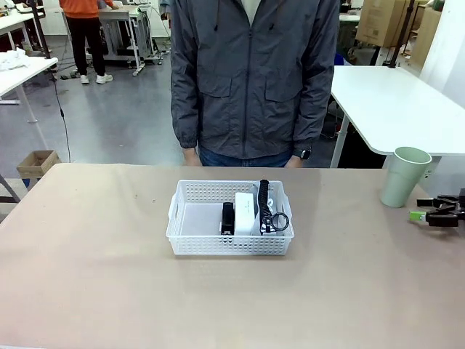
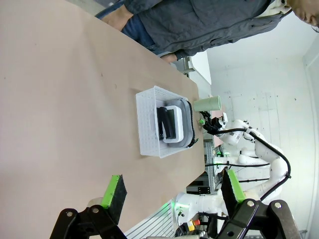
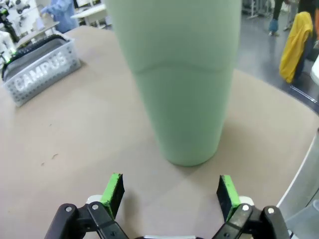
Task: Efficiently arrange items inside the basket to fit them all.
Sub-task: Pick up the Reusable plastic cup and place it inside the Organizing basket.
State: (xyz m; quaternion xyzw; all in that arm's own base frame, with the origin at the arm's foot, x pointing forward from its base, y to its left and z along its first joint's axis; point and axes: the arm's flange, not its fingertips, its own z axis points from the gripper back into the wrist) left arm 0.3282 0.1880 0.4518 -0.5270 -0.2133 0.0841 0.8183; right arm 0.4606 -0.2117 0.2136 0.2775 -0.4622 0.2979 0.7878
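Two grippers spread and empty; cup [image 1: 405, 177] outside the basket [image 1: 231, 245]

I'm looking at a matte tan table [image 1: 94, 276] with a few faint specks. It sits in a workshop with a grey floor [image 1: 123, 109], white tables [image 1: 392, 102] behind and a cardboard box [image 1: 38, 163] on the floor. A person [image 1: 254, 80] in a grey jacket stands at the far edge, hands down beside it.

My right gripper [image 3: 171, 191] has its fingers wide apart and holds nothing. The pale-green cup stands upright just ahead of it, lined up with the gap between the green pads. It is beyond their tips and touches neither. Close on that gripper's right the table's edge curves round, so room is tight there. On its left, bare table runs out to the basket, which is well away, ahead and to the left.

My left gripper [image 2: 173, 193] also has its fingers apart and empty, hanging over bare table. The basket lies well ahead of it, with only bare surface between.

Inside the basket, the black stapler [image 1: 227, 218], the small white box [image 1: 245, 213] and the grey pouch [image 1: 266, 206] stand on edge side by side. They are packed into the end farther from the left gripper. The pouch is outermost, the white box is in the middle, and the stapler is nearest the left gripper. The basket's bottom on the left gripper's side is bare.
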